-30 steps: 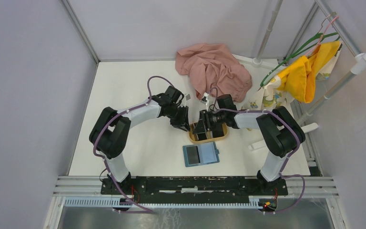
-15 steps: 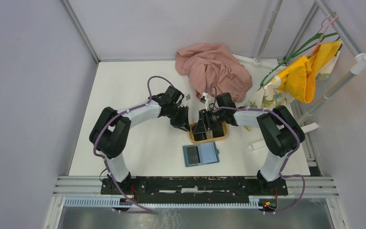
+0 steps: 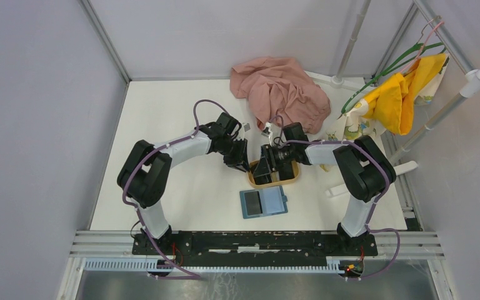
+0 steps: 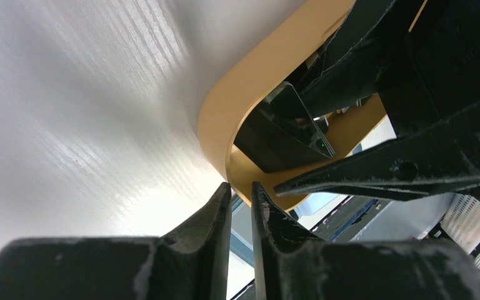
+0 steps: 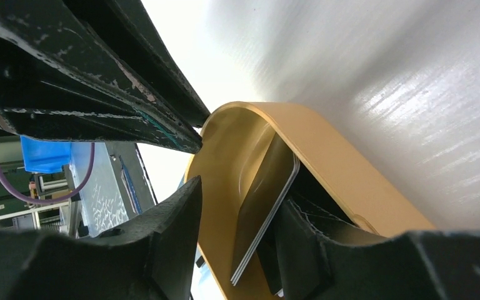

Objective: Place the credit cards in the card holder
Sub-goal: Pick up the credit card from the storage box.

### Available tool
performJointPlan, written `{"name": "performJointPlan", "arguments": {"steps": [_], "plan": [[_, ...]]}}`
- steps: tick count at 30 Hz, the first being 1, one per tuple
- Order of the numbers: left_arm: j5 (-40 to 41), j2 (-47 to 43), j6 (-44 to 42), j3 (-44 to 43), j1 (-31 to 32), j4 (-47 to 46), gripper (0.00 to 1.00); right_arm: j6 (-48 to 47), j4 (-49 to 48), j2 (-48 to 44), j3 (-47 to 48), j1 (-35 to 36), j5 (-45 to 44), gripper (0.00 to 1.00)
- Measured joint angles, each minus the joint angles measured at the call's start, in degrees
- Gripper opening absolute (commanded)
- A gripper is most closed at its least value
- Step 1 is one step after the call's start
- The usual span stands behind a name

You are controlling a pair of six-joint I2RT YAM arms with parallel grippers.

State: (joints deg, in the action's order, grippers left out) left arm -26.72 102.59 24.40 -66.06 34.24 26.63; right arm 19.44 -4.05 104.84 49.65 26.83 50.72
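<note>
wooden tray point(image 3: 275, 185): the left gripper point(image 3: 240, 161) and right gripper point(image 3: 264, 169) are covering part of it from above, with its dark contents still showing.
credit card point(image 5: 259, 206): its lower end is disappearing behind the right gripper's finger.
left gripper's hold: its tips are sitting at the tray rim; any pinch is unclear.
card holder point(image 3: 263, 202): its snap is showing too small to make out.

— What sits mid-table?
— A tan oval tray point(image 3: 274, 184), on the white table point(image 3: 175, 119).
— And behind it?
— A crumpled pink cloth point(image 3: 281, 90) at the far edge, with a small grey bit point(image 3: 246, 126) just off its left side.
— The right side?
— A white rack point(image 3: 447, 106) carries a green hanger point(image 3: 406, 59) with a yellow cloth point(image 3: 400, 94) on it. A patterned cloth point(image 3: 350, 130) hangs below.
— The surroundings?
— Plain grey walls point(image 3: 37, 125), and metal rails point(image 3: 100, 240) along the near edge.
</note>
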Motion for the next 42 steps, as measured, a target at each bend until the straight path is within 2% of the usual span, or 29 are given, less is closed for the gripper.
{"name": "performJointPlan", "arguments": {"steps": [16,22,27,33,36,42], "plan": [[-0.5,0.0,0.0,-0.1,0.0,-0.2,0.25,0.3,2.2,-1.1,0.0,-5.4,1.8,0.4],[-0.5,0.0,0.0,-0.2,0.0,-0.2,0.25,0.2,2.2,-1.1,0.0,-5.8,1.9,0.43],[-0.7,0.0,0.0,-0.2,0.0,-0.2,0.25,-0.9,3.1,-1.0,0.1,-4.6,-0.2,0.47],[-0.9,0.0,0.0,-0.2,0.0,-0.2,0.25,-4.2,5.9,-0.9,2.3,0.2,-4.2,0.46],[-1.0,0.0,0.0,-0.2,0.0,-0.2,0.25,-4.8,6.6,-0.8,2.4,1.1,-4.6,0.42],[-1.4,0.0,0.0,-0.2,0.0,-0.3,0.25,-4.9,7.7,-0.3,2.4,1.1,-4.5,0.22]]}}
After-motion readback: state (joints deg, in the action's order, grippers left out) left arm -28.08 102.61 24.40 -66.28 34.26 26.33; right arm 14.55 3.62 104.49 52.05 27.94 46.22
